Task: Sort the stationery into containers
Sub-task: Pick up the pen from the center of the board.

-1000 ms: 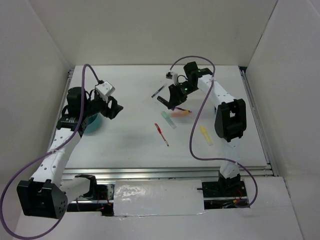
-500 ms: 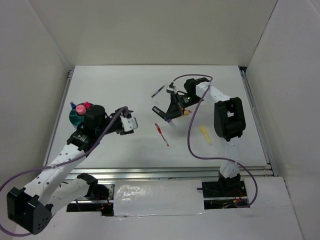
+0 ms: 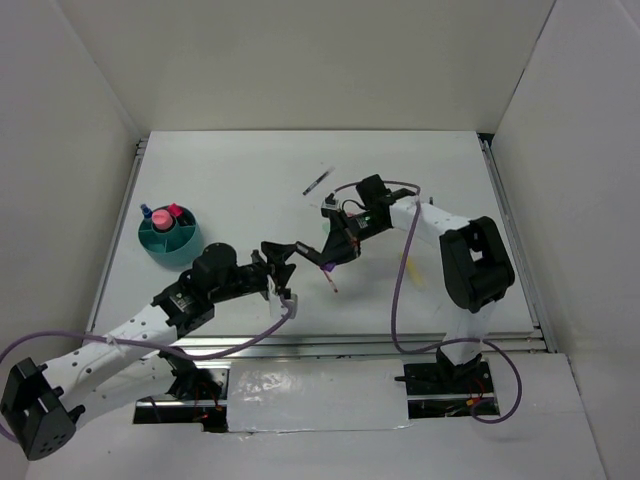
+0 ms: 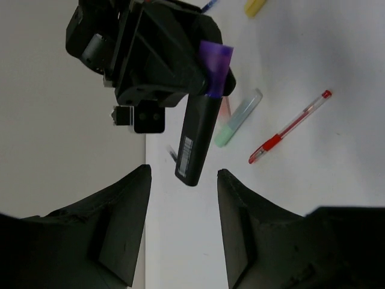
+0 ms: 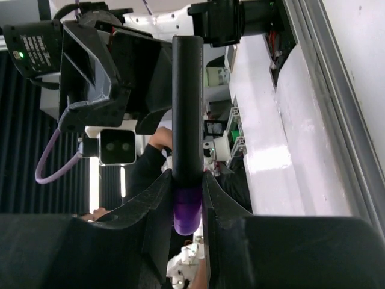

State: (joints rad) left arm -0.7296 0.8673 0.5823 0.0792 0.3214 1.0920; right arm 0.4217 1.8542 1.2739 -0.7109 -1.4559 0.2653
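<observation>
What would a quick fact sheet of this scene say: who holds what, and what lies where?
Right gripper: shut on the purple-black marker, held up off the table
Left gripper: open, facing the marker's free end, not gripping it
Teal cup: far left, pink-topped items inside
Lying on the table: red pen, green highlighter, yellow highlighter, dark pen

White table, white enclosure walls, metal front rail

One teal cup, one purple-black marker, one red pen, one dark pen.
</observation>
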